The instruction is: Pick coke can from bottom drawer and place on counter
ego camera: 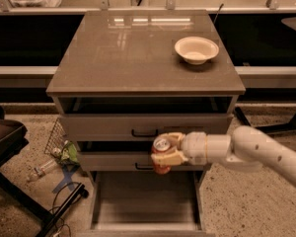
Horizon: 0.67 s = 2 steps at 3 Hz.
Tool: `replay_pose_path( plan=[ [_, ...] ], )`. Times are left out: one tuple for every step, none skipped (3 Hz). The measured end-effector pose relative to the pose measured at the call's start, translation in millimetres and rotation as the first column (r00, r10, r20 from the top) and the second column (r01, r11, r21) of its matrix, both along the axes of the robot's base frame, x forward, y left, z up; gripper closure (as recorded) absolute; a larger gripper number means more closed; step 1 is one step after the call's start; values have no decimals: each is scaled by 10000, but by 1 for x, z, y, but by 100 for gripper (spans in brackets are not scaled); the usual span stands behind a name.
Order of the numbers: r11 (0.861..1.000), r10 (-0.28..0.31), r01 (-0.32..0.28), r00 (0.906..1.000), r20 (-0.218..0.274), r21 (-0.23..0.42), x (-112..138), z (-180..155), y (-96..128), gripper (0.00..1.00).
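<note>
Bottom drawer: pulled open. Coke can: upright, above it, level with the middle drawer front. Gripper: jaws closed around the can. Advice: raise it straight, clear the counter lip before reaching in, and land left of the bowl.

Robot lab; drawer cabinet, shelf rails, cables on floor; claw holds coke can at cabinet front.
</note>
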State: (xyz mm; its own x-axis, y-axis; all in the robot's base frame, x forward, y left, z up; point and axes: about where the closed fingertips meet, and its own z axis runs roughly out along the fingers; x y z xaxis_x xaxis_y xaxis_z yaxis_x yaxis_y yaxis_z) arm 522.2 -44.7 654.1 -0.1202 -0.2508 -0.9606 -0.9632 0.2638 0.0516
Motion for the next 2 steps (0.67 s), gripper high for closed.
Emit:
replay_pose_path(
  plan=[
    [9982,-573,573,9983,-39,-152,17,69,-10,100],
    [9922,-1195,1193,9928,-27,-361,43,131,-18,100]
  ],
)
